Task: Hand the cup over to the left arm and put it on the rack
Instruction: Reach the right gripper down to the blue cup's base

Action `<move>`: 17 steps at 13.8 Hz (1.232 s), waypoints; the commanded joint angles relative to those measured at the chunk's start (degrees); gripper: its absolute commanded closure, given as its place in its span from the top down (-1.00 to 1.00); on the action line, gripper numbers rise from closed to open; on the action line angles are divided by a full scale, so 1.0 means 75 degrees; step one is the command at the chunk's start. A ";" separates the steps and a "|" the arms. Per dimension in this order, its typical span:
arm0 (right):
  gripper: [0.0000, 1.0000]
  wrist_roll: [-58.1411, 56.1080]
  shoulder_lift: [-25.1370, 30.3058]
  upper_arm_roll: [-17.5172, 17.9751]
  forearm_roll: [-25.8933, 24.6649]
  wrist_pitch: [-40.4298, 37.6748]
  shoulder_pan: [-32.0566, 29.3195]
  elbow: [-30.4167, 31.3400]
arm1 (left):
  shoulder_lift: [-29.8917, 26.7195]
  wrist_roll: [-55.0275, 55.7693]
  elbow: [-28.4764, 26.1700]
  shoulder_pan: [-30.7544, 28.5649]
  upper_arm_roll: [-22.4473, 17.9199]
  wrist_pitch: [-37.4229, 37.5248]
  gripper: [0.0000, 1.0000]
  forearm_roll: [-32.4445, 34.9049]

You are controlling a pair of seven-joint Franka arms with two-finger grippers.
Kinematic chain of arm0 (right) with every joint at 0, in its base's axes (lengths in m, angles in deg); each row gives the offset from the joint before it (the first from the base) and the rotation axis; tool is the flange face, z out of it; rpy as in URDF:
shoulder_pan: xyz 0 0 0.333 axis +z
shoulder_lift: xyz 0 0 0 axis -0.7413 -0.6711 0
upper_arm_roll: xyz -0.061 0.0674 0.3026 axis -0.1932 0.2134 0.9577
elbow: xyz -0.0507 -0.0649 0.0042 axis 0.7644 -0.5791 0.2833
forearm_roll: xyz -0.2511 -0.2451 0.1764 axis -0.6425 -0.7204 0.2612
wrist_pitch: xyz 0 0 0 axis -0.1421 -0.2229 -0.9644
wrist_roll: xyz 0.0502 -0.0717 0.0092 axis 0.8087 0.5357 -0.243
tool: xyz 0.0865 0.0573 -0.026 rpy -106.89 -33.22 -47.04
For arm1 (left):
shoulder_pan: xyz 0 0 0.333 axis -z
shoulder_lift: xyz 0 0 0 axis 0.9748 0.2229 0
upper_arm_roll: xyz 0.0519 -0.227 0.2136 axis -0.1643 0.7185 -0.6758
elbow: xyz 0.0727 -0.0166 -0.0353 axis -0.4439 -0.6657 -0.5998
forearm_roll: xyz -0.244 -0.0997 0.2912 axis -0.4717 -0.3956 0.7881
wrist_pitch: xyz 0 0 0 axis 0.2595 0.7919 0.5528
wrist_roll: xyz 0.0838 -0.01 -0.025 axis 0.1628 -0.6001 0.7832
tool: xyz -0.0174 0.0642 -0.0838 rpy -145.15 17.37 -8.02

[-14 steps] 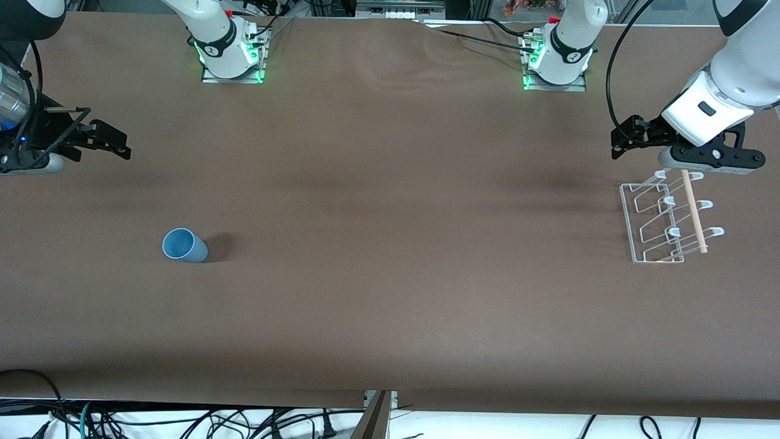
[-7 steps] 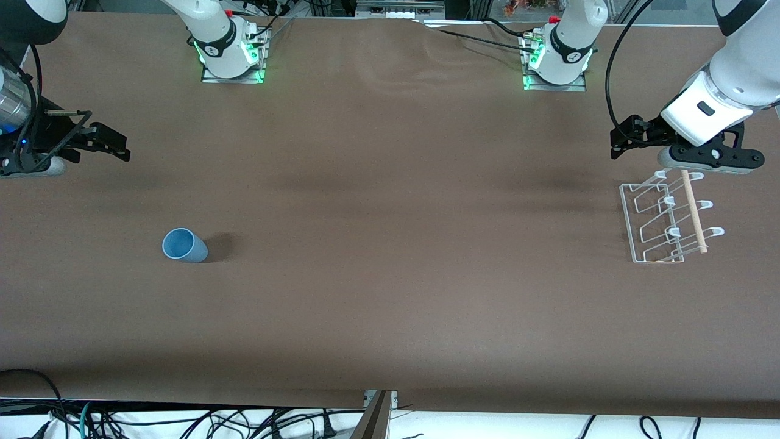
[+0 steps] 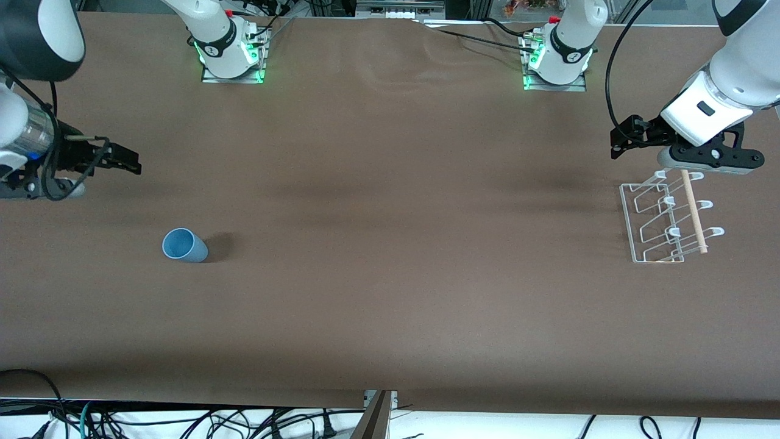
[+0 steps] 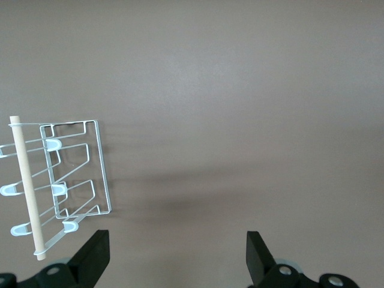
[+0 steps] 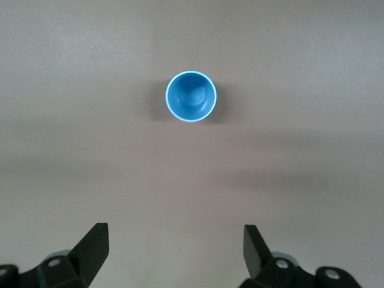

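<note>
Front view: The cup (image 3: 184,245) stands upright on the brown worktop (image 3: 390,274), toward the right arm's end, mouth open upward, well apart from both arms. The rack (image 3: 665,215) sits toward the left arm's end, its pale wooden dowel (image 3: 693,211) running along one side. The right pincer (image 3: 125,163) hangs over bare worktop, with nothing in it. The left pincer (image 3: 621,143) hangs just beside the rack's end that lies farther from the front camera, also with nothing in it. This view alone shows cup and rack together, well apart.

Left wrist view: Only the rack (image 4: 66,180) and bare worktop appear. The left pincer (image 4: 177,258) has its fingers (image 4: 96,255) spread wide apart with nothing between them.

Right wrist view: The cup (image 5: 191,96) is seen from above: a light-blue round tumbler with a thin pale rim, a darker blue interior and no handle. The right pincer (image 5: 175,249) has its fingers (image 5: 253,246) spread wide apart, the cup lying clear of them.
</note>
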 commanded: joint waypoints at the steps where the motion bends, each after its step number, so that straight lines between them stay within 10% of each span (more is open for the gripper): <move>1: 0.99 -0.0389 -0.0849 -0.0027 -0.0097 0.0396 -0.0155 -0.0199 | -0.0045 -0.0006 0.0056 -0.0009 0.0037 0.0133 1.00 0.0095; 17: 0.99 -0.1046 -0.3429 -0.0039 -0.0190 0.3186 -0.0436 -0.0188 | -0.0045 -0.0006 0.0056 -0.0009 0.0037 0.0145 1.00 0.0095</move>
